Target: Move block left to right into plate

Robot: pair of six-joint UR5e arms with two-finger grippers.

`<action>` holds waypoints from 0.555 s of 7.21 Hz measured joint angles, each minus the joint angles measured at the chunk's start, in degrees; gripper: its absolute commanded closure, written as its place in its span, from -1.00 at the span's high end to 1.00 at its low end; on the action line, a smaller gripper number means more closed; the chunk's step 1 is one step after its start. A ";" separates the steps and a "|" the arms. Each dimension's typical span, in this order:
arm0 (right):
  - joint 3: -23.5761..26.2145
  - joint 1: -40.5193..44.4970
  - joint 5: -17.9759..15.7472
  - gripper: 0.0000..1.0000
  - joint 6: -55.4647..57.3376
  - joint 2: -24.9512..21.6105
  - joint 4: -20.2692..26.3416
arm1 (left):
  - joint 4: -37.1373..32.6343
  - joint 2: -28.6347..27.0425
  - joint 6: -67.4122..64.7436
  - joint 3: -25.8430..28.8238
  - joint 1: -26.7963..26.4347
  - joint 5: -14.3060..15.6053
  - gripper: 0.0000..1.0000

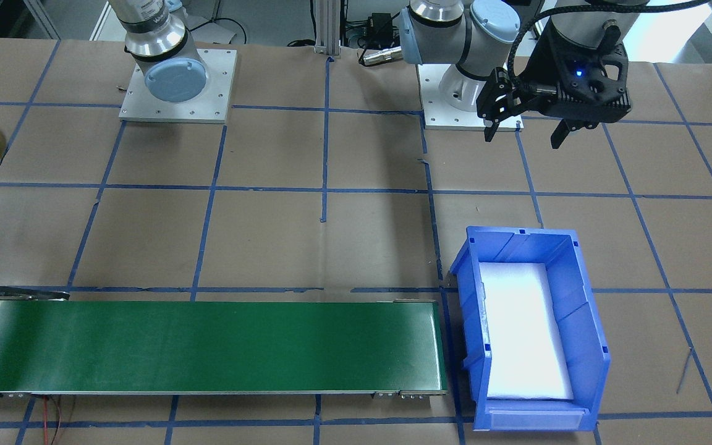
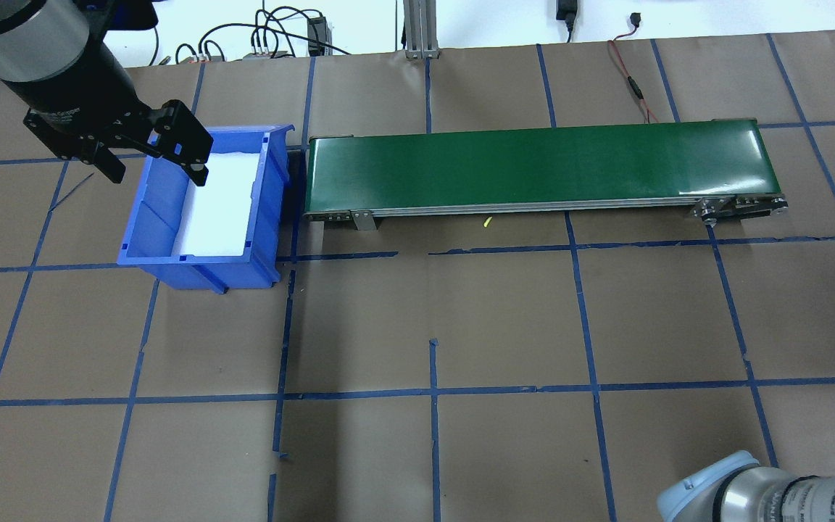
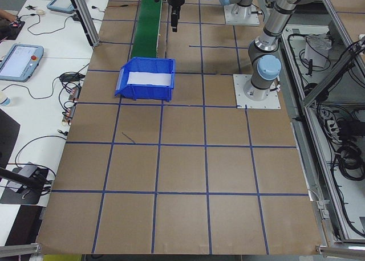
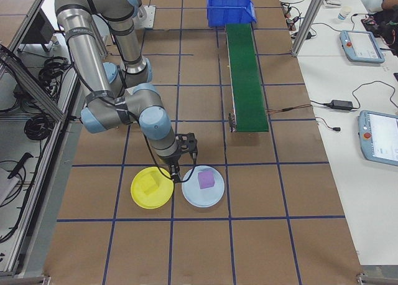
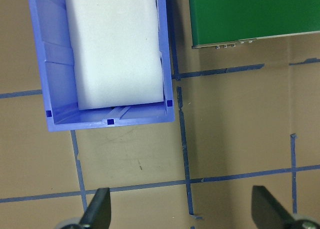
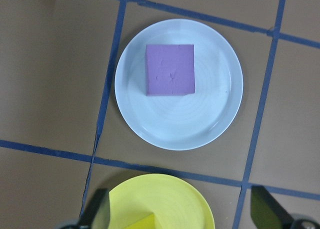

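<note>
The yellow plate point(image 4: 160, 198) lies on the table's right side with a yellow block point(image 4: 148, 184) on it. Beside it a pale blue plate point(image 4: 202, 195) carries a purple block point(image 4: 206, 180). My right gripper point(image 4: 185, 168) hangs open and empty above the two plates. In its wrist view the purple block point(image 6: 170, 70) sits on the pale blue plate point(image 6: 220, 114), with the yellow plate point(image 6: 170, 194) at the bottom edge. My left gripper point(image 1: 524, 139) is open and empty, raised beside the blue bin point(image 1: 584, 296).
The blue bin point(image 2: 149, 217) holds only a white foam pad point(image 2: 218, 203). A long green conveyor point(image 2: 541, 163) runs from the bin toward the right side. Blue tape lines grid the brown table.
</note>
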 measured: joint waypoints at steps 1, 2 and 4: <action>-2.53 2.37 0.86 1.00 0.07 -0.91 2.49 | 0.00 0.00 0.00 0.00 0.00 0.04 1.00; -4.44 4.59 2.75 1.00 0.12 -1.25 4.33 | 0.00 0.00 0.00 0.00 0.00 0.06 1.00; -6.43 9.16 5.71 1.00 0.21 -2.39 5.67 | 0.00 0.00 0.00 0.00 0.00 0.05 1.00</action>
